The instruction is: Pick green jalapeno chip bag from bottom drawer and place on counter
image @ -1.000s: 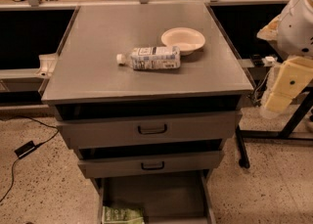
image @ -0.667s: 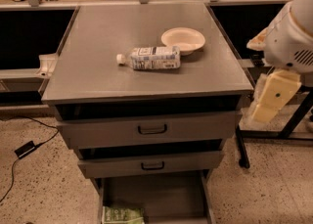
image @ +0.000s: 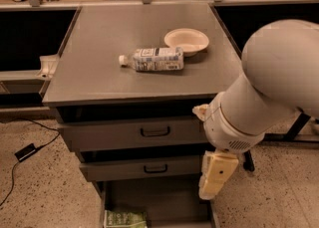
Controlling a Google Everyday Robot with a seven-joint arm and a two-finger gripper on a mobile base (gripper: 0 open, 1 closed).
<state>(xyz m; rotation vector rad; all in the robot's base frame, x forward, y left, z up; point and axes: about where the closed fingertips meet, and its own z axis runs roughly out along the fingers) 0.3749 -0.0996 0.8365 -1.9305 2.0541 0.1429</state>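
Green jalapeno chip bag (image: 124,218) is lying at the bottom edge of the frame, in the near left part of the open bottom drawer (image: 169,199), and the frame edge is cutting part of it off. I am judging it light, soft, crinkly, a bit slippery and easy to crush. A gentle pinch across an end seam or a flat edge is looking safest.

Pincer (image: 216,176) is hanging lower right of centre, pointing down by the drawer's right side. It is up and right of the bag, well apart from it. It is standing wide open.

Two upper drawers (image: 154,132) are sitting above. Further back, the tabletop (image: 99,48) is carrying a clear plastic bottle (image: 157,58) on its side and a white bowl (image: 186,40) just beside it.
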